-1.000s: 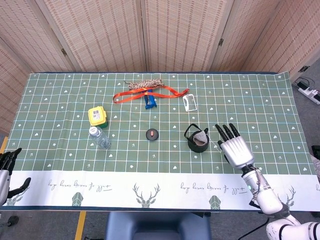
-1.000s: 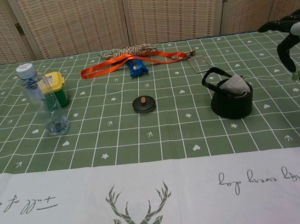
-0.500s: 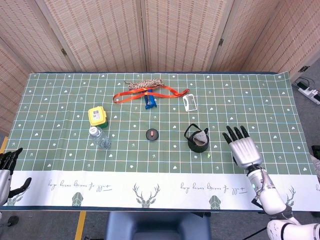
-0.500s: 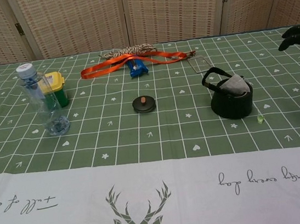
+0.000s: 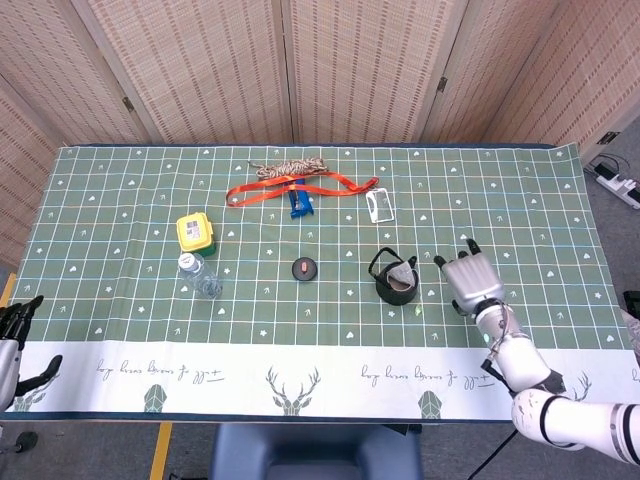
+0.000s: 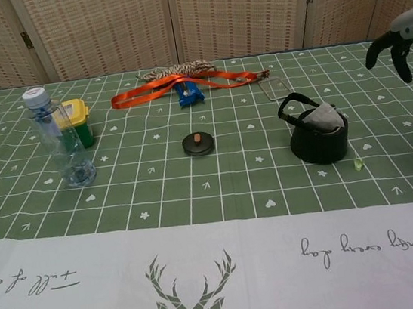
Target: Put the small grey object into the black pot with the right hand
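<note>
Silver-grey and black, the right robot hand hangs just to the right of the black pot, released, fingers apart and curled a little, holding nothing. A second ago it was spread flat beside the pot, then it slid back towards the table edge; now it has come forward and in again, close to the pot. The small grey object sits in the mouth of the pot, its top poking above the rim, so I would judge the placing done and the arm merely hovering or clearing off. A tiny pale-green bit lies on the cloth just right of the pot; it was at the right hand's fingertips earlier. The left robot hand rests off the far left edge of the table, fingers open, gripping nothing.

As for writing: looping script runs along the white border of the cloth, upside down from the chest view, and I cannot read it. The yellow box and bottle show no legible label.
</note>
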`<state>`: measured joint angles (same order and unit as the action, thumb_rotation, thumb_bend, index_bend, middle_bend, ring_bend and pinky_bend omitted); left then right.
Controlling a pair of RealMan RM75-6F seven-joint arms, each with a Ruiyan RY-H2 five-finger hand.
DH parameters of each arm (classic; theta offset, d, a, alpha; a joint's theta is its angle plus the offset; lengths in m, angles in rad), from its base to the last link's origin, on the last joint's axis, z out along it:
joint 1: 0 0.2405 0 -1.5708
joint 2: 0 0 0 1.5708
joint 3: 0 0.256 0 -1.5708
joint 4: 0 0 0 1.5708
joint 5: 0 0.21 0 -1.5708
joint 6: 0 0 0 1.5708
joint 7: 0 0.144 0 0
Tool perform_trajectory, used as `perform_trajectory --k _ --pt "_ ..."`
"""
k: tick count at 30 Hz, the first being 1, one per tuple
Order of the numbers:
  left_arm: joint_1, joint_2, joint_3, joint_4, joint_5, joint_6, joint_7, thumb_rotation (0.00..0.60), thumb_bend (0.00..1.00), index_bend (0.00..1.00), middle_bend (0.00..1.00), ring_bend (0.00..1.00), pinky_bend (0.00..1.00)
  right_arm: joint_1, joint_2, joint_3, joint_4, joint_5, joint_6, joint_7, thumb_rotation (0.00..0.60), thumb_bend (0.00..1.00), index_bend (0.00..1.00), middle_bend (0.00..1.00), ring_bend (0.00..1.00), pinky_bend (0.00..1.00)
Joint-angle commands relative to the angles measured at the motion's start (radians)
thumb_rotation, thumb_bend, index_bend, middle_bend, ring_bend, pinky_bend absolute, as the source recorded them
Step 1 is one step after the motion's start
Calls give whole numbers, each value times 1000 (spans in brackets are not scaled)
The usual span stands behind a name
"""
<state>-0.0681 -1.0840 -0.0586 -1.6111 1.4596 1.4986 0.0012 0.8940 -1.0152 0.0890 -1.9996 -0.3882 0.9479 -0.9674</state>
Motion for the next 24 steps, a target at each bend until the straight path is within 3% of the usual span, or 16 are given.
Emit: perform_trajectory --k 1,3,5,8,16,24 --pt "1 1 0 0 4 3 -5 600 267 35 125 86 93 68 7 18 35 91 -111 51 600 373 175 481 324 68" --pt "2 2 1 1 6 5 -6 600 267 35 125 86 93 80 9 27 65 111 -179 109 600 372 178 529 390 278" --pt "3 2 1 1 6 6 -7 600 267 35 125 86 93 86 13 36 96 124 -248 168 600 372 187 582 439 423" --pt "3 3 0 1 6 7 -12 600 267 35 125 86 92 96 21 45 156 137 -363 260 600 372 213 645 489 523" --pt "3 2 -2 5 4 7 -15 600 267 31 125 83 91 135 27 34 315 129 -615 484 600 373 262 759 574 634" --pt "3 5 -2 5 3 5 -23 600 267 31 125 84 91 240 8 -88 373 105 -644 586 600 373 263 763 576 636"
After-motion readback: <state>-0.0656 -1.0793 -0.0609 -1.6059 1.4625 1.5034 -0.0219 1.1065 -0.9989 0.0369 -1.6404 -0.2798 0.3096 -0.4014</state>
